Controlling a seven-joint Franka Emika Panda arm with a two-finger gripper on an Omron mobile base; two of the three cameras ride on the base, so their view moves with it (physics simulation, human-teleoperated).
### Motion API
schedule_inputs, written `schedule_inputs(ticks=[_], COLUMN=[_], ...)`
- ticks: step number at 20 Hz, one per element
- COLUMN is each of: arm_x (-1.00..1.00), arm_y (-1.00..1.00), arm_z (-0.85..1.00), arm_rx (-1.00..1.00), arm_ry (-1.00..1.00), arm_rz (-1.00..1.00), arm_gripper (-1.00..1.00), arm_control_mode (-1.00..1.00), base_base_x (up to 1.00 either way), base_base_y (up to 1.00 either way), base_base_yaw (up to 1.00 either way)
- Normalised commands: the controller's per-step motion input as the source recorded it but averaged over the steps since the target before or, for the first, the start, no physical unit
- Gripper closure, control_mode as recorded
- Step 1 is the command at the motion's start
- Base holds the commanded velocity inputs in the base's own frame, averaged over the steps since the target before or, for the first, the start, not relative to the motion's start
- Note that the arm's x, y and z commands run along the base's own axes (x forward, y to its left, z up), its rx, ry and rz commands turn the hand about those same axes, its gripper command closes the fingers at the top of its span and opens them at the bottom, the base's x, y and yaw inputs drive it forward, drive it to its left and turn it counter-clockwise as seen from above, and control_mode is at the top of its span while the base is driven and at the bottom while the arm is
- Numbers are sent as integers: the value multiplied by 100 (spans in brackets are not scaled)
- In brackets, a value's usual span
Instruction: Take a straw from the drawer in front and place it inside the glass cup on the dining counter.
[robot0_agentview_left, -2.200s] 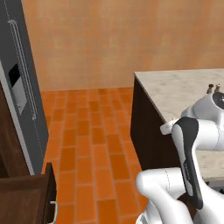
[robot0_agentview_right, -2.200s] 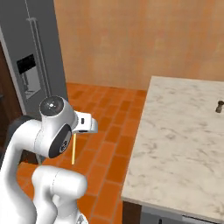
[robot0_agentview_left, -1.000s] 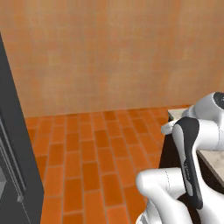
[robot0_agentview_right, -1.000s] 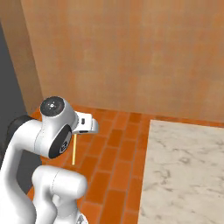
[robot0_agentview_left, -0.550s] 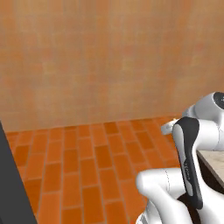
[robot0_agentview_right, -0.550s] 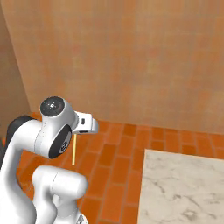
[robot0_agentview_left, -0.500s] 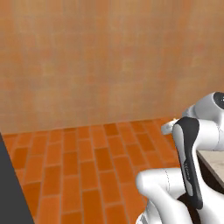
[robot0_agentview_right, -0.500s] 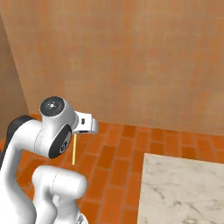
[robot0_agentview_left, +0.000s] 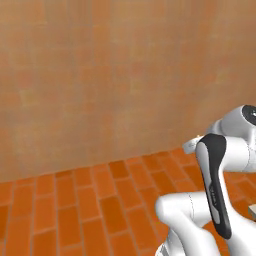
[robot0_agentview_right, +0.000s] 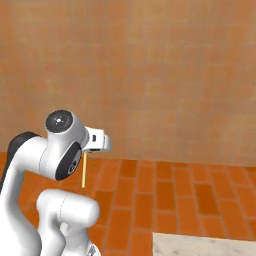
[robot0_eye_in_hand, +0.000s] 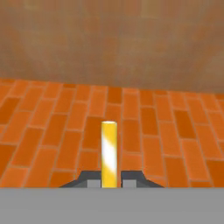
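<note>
The straw (robot0_eye_in_hand: 109, 153), pale yellow, stands straight up between my fingertips in the hand view, with my gripper (robot0_eye_in_hand: 109, 181) shut on its lower end. From the right base view the straw (robot0_agentview_right: 84, 171) hangs down below the white hand, gripper (robot0_agentview_right: 86, 153) held close in front of the arm, over the brick floor. A beige marble-veined corner of the dining counter (robot0_agentview_right: 202, 244) shows at the bottom of that view. The glass cup and the drawer are out of view.
An orange brick floor (robot0_agentview_left: 90, 205) runs up to a tan tiled wall (robot0_agentview_left: 110, 80) straight ahead. My own white arm (robot0_agentview_left: 215, 200) takes up the lower right of the left base view.
The whole picture has swung: the grey fridge slid off to the left and the counter dropped to the bottom right, so the base has turned. Arm and straw keep the same pose.
</note>
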Motion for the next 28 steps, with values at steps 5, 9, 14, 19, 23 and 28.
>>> schedule_inputs(ticks=[5, 9, 14, 19, 23, 28], arm_x=[0, 0, 0, 0, 0, 0], arm_y=[0, 0, 0, 0, 0, 0], arm_z=[0, 0, 0, 0, 0, 0], arm_rx=[0, 0, 0, 0, 0, 0], arm_ry=[0, 0, 0, 0, 0, 0], arm_rz=[0, 0, 0, 0, 0, 0], arm_gripper=[100, 100, 100, 100, 100, 100], arm_control_mode=[100, 100, 100, 100, 100, 100], base_base_x=[100, 97, 82, 71, 67, 60], base_base_y=[15, 20, 19, 19, 14, 6], base_base_yaw=[-45, -52, -58, -61, -62, -64])
